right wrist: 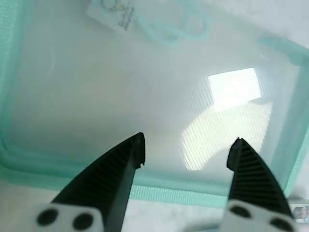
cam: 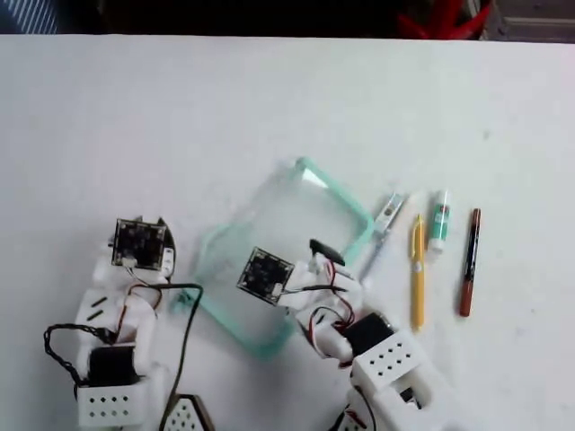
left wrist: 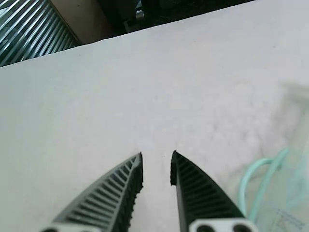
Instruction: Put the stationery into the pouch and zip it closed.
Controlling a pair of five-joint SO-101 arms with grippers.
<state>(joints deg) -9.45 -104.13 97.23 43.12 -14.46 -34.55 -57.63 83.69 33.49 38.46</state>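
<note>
Waiting stationery, high view: four pieces are lying in a row on the white table (cam: 135, 117), just beside the pouch and outside it. They are a slim silver-and-clear pen-like tool (cam: 388, 220), a yellow plastic pen (cam: 418, 269), a short green-and-white tube (cam: 438, 220) and a dark red-brown pen (cam: 469, 262).
Pouch, high view: the flat clear plastic pouch with mint-green edging (cam: 341, 197) is lying near the table's middle, between the two arms, and nothing is showing through its clear wall.
Arms, high view: the right arm (cam: 377, 346) is leaning over the pouch's near half, while the left arm (cam: 112, 359) is sitting beside the pouch over bare table.
Left tool, left wrist view: the left gripper (left wrist: 156, 166) is hanging over the table with its jaws only narrowly apart and is gripping nothing. A mint-green cord loop (left wrist: 256, 179) from the pouch is lying just beside it.
Right tool, right wrist view: the right gripper (right wrist: 188, 150) is hovering above the pouch's green rim (right wrist: 169, 193) with its jaws spread wide and is carrying nothing. A small white tag (right wrist: 111, 12) is lying at the pouch's far end.
Zip: I cannot tell whether it is standing open or shut.
Done: judging from this, nothing is packed yet.
Left: all four pieces are waiting to be picked up and slid in, and the zip is waiting to be drawn closed after that.
</note>
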